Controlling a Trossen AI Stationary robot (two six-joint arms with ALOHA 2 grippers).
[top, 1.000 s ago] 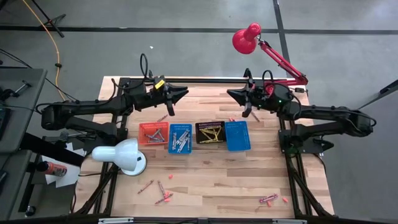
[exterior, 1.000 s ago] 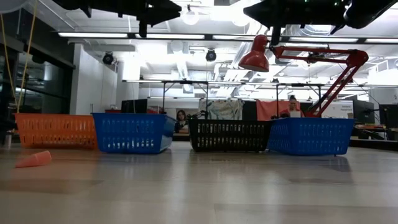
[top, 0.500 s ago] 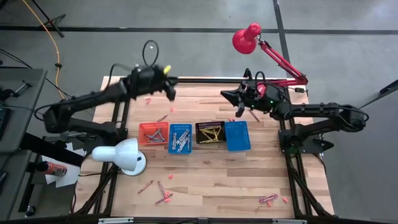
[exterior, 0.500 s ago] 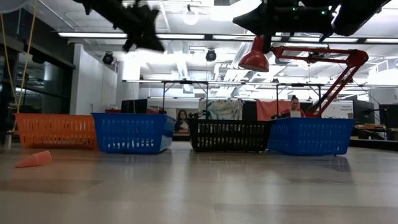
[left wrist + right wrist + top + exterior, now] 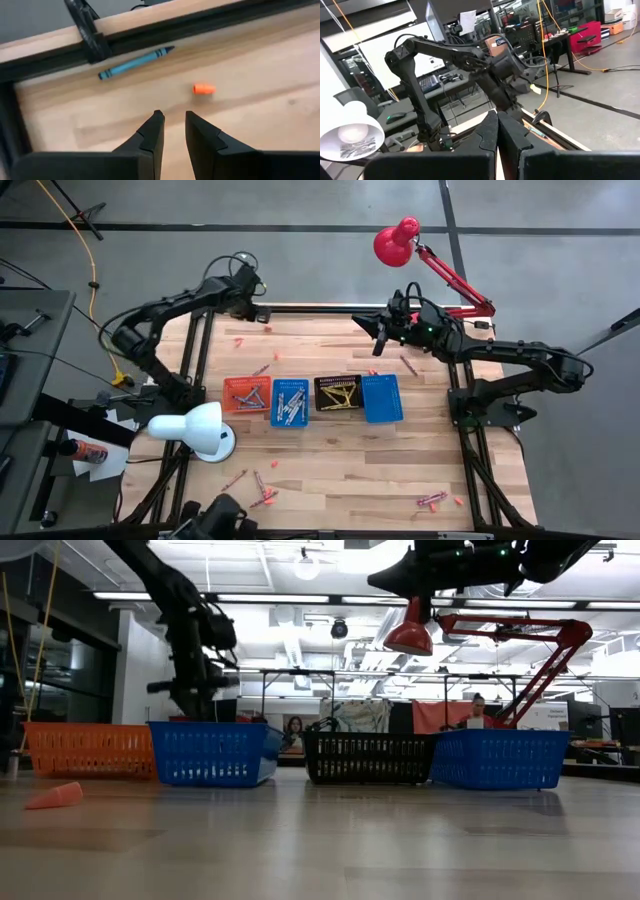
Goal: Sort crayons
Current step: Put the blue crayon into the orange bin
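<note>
The left claw [image 5: 172,131] is hovering narrowly parted and empty over the worktop's [image 5: 260,60] far edge, a blue crayon [image 5: 136,62] lying just beyond; next it must drop over it. The right claw [image 5: 497,131] is waiting, pinched closed.

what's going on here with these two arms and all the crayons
A two-arm robot is sorting crayons into a row of mesh baskets. The left gripper hangs over the table's far edge, jaws slightly apart and empty, near a blue crayon and an orange crayon stub. The right gripper is raised, shut and holds nothing visible. Loose crayons still lie near the front edge.
</note>
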